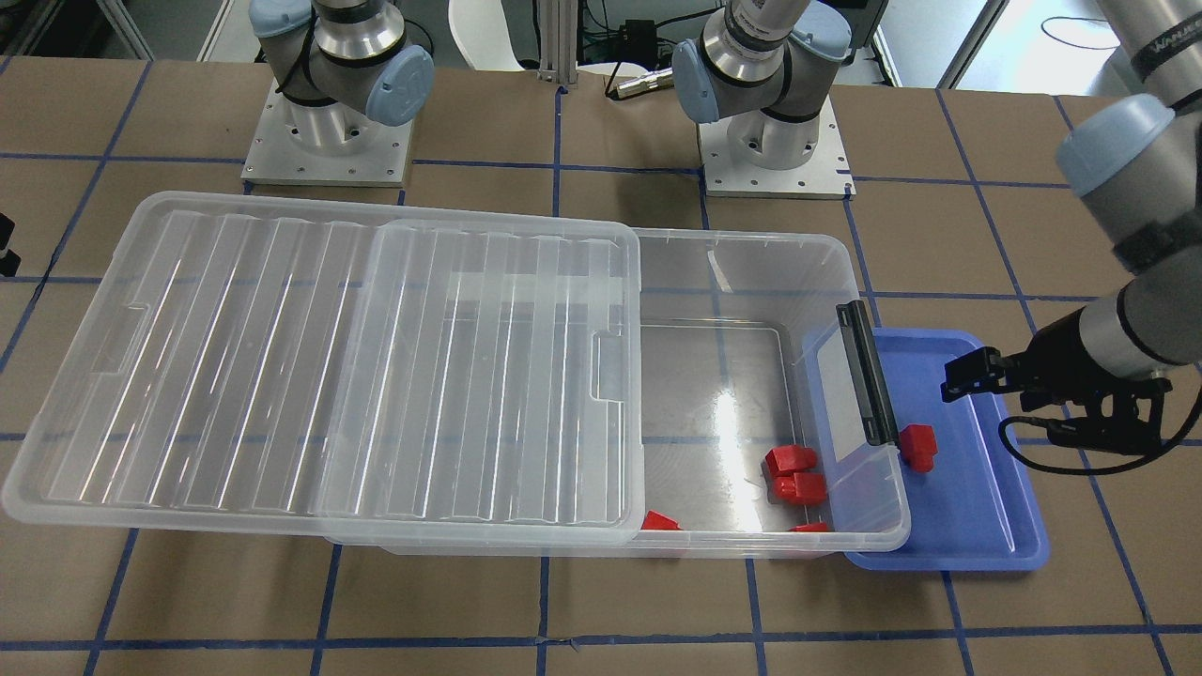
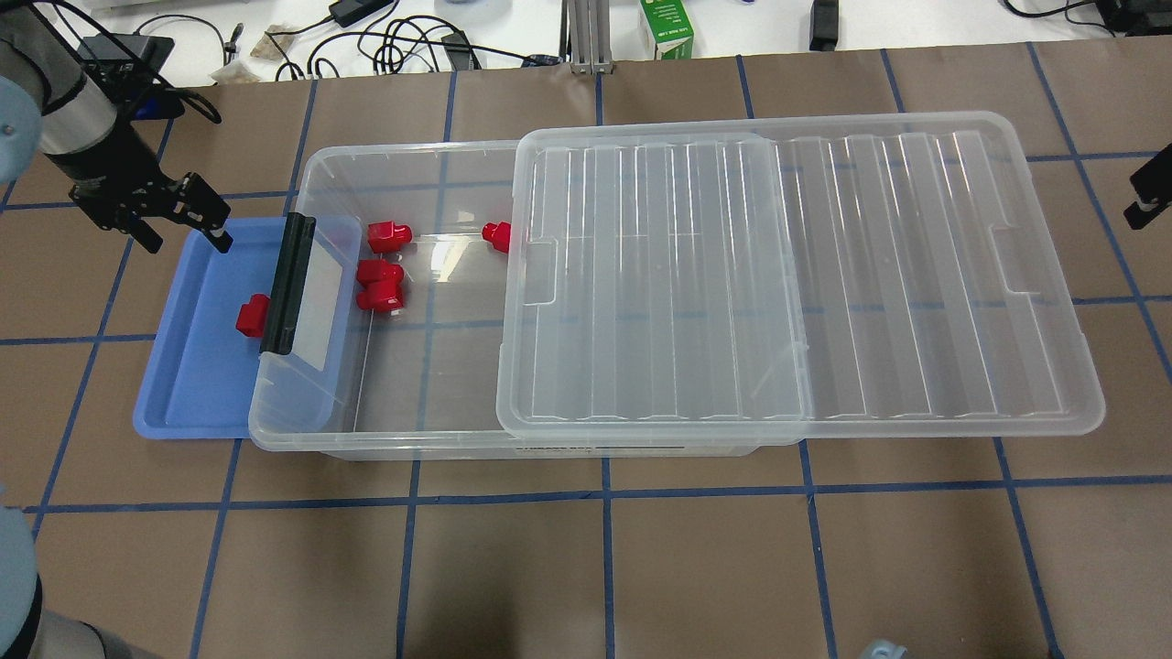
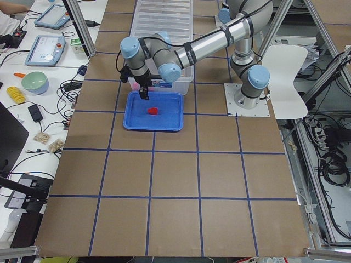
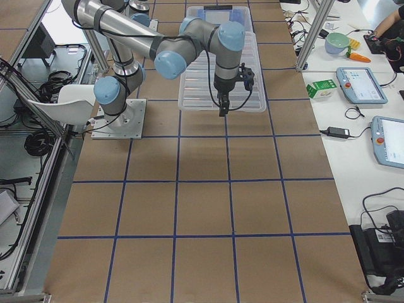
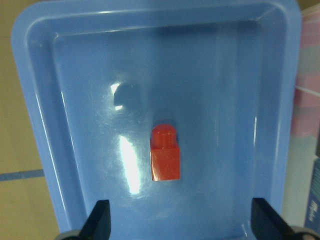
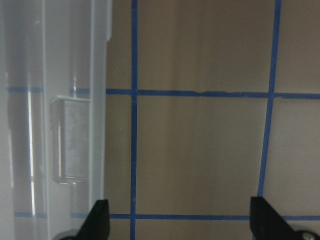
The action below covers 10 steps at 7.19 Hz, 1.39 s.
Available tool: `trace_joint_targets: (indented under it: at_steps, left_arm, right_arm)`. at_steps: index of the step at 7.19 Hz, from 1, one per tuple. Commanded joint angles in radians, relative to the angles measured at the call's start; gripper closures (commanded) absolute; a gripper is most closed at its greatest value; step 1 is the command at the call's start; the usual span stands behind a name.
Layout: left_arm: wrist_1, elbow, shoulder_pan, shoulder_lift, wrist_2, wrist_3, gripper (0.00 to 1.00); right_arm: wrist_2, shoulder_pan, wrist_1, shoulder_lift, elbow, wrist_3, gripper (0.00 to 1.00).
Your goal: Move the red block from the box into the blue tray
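One red block (image 5: 165, 159) lies loose in the blue tray (image 5: 75, 100), near the box's latch end (image 1: 918, 447) (image 2: 251, 316). My left gripper (image 5: 182, 216) is open and empty, above the tray (image 2: 197, 384) and apart from the block; it also shows in the overhead view (image 2: 206, 220) and the front view (image 1: 967, 376). The clear box (image 2: 412, 165) holds several more red blocks (image 2: 383, 284) in its uncovered end. My right gripper (image 6: 180, 216) is open and empty over bare table beside the lid's far end (image 2: 1149, 197).
The ribbed lid (image 2: 797, 275) is slid sideways, covering most of the box and overhanging its right end. The box's black latch flap (image 2: 288, 284) hangs over the tray's edge. Blue tape lines cross the brown table. Cables and a green carton (image 2: 667, 27) lie beyond the table.
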Motion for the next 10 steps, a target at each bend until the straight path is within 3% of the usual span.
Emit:
trace_joint_targets:
  at_steps: [1,3,5,10]
  left_arm:
    - [-0.134,0.053,-0.032,0.124,0.000,-0.009,0.00]
    - [-0.172,0.046,-0.165,0.175,-0.002,-0.202,0.00]
    - [-0.223,0.044,-0.275,0.244,0.006,-0.260,0.00]
    - [-0.225,-0.022,-0.338,0.296,-0.006,-0.368,0.00]
  right_arm:
    - [0.002,-0.023,-0.128,0.016,0.129,-0.021,0.00]
    - [0.010,-0.016,-0.165,0.016,0.165,-0.010,0.00]
    - [0.047,0.000,-0.167,0.018,0.169,0.048,0.00]
    - [0.044,0.148,-0.188,0.016,0.175,0.230,0.00]
